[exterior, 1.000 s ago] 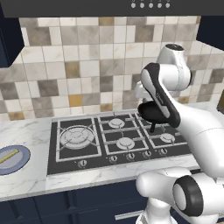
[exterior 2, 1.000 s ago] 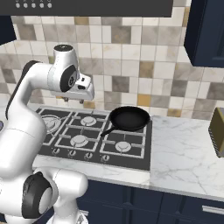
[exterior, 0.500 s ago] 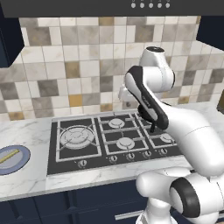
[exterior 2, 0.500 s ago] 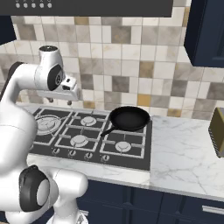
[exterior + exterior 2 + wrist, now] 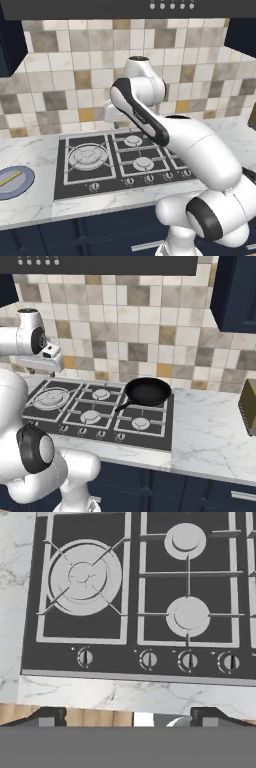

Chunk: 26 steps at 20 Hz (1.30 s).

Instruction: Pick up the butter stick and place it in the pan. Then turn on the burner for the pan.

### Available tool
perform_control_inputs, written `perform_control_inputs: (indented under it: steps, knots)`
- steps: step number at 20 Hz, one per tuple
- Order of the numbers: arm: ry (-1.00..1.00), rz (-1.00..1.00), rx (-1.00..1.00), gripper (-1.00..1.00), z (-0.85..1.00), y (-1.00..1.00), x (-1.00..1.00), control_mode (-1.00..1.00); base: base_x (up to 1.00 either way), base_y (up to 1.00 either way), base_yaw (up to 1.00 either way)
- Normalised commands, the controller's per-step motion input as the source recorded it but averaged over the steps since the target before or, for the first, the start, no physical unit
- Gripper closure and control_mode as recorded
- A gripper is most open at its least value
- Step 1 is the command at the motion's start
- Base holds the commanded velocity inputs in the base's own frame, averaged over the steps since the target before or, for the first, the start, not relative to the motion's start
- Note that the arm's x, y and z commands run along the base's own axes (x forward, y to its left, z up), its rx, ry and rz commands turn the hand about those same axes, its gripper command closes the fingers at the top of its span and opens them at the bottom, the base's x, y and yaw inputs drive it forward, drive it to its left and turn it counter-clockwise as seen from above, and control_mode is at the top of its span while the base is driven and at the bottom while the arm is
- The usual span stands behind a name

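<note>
Nothing done yet: hovering wide-open two-finger gripper [image 5: 127, 716] empty above the black hob [image 5: 135, 637], leaving thin pale yellow butter stick [image 5: 10, 178] lying on the blue-grey plate [image 5: 24, 184], well apart from the empty black frying pan [image 5: 148, 391].

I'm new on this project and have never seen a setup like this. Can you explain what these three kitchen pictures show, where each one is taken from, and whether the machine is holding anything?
It is a rendered kitchen with a white robot arm on a base that can drive. Two pictures come from cameras on the base, behind the arm to its left and right. The third comes from a camera on the hand, looking down along its fingers at the stove.

On the stove, in the right base view, a black pan sits over a rear burner at the right end. In the left base view, a blue-grey plate on the marble counter, left of the stove, carries the pale yellow butter stick.

The fingers stand wide apart and hold nothing.
</note>
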Motion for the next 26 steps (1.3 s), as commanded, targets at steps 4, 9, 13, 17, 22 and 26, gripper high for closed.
perform_control_inputs:
  steps: [4,9,13,17,22,26]
  knots:
    - [0.15,0.00,0.00,-1.00,-0.10,0.81,0.00,-1.00,0.00,0.00,0.00]
    - [0.08,0.00,0.00,-1.00,-0.28,0.79,0.00,-1.00,0.00,0.00,0.00]
    - [0.04,-0.01,0.00,-1.00,-0.28,0.84,0.00,-1.00,0.00,0.00,0.00]
    - [0.00,-0.02,0.00,-1.00,-0.47,0.79,0.02,-1.00,0.00,0.00,0.00]
    - [0.00,-0.06,0.00,-1.00,-0.29,0.74,0.03,-1.00,0.00,0.00,0.00]
    - [0.00,-0.08,0.00,-1.00,-0.13,0.64,0.10,-1.00,0.00,0.00,0.00]
